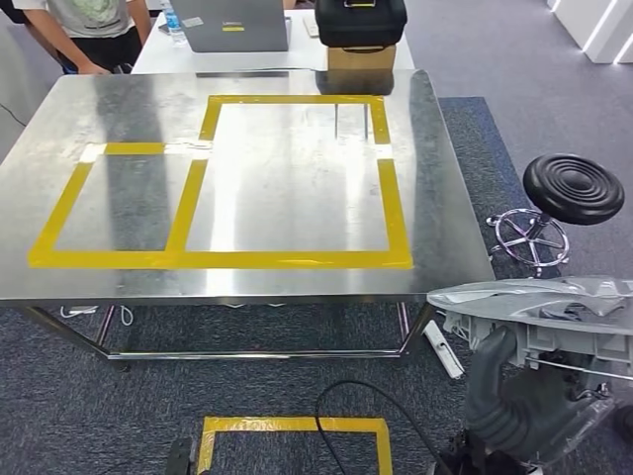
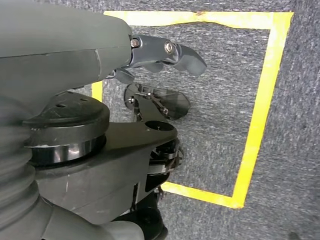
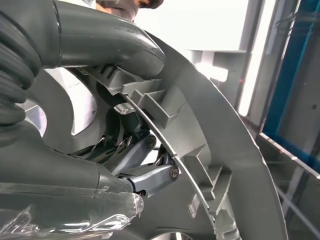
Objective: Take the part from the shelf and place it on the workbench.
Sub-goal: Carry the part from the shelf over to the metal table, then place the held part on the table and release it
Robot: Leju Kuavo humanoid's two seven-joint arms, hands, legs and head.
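My right hand grips a flat grey disc-shaped part wrapped in clear plastic, held level at the lower right, beside and below the workbench's right front corner. In the right wrist view the thumb lies over the ribbed grey part and darker fingers press from the other side. The steel workbench carries yellow tape rectangles. My left hand hangs over the carpet with its fingers apart and nothing in it.
A black round stool stands right of the bench. A laptop, a black case on a box and a person are behind the far edge. A yellow tape square and a black cable lie on the carpet.
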